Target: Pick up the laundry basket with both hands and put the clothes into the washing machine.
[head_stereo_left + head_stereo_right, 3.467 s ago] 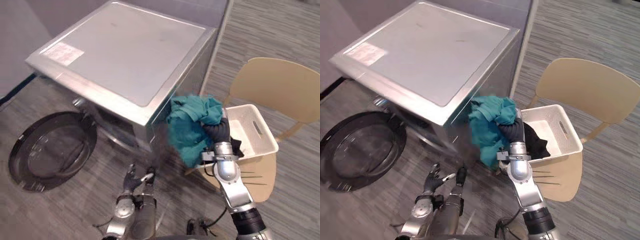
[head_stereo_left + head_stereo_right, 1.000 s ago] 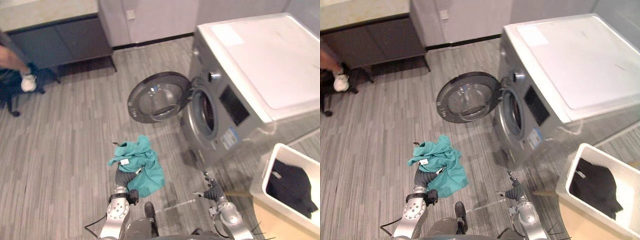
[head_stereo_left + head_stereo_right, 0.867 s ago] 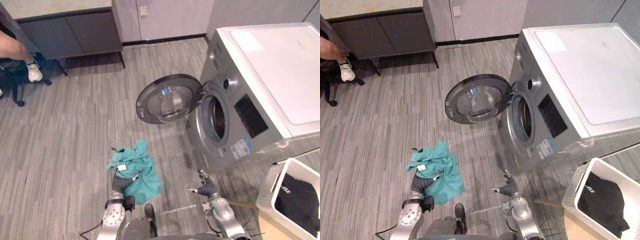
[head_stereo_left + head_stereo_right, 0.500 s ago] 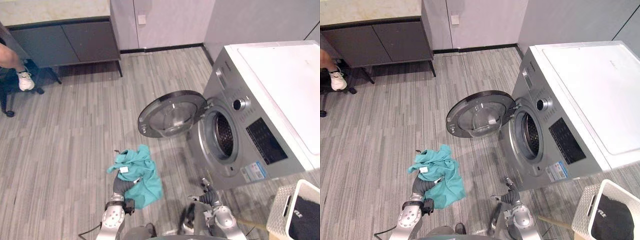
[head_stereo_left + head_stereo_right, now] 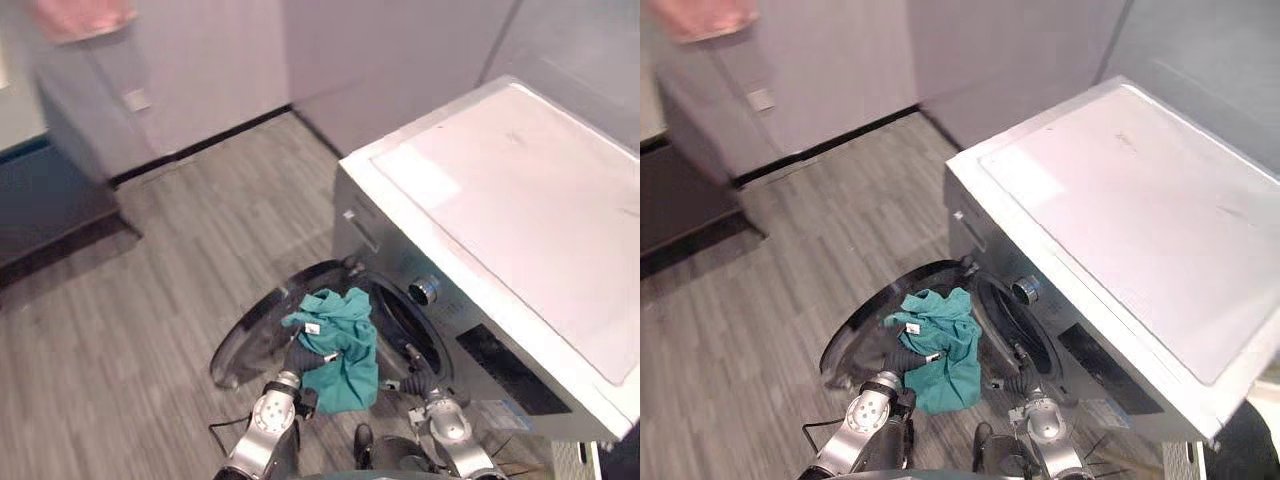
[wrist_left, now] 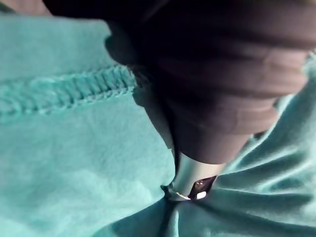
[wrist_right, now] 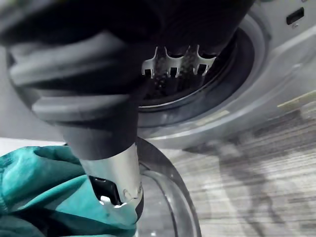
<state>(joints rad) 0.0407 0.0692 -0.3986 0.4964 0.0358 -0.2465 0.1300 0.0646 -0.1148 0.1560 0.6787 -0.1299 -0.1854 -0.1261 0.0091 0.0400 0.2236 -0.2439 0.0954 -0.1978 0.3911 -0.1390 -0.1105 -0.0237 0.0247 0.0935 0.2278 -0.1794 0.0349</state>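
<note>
Gripping the teal garment with its thumb pinched into the folds, the left robot hand holds it clear of the floor, so the cloth hangs freely instead of dragging. The garment hangs over the open door, just beside the drum opening, likely lined up to be pushed in. Next to it, the right robot hand carries nothing, its fingers loose and aimed at the opening, probably ready to guide stray cloth. Beyond them the washing machine stands with its door swung wide, leaving the drum reachable.
</note>
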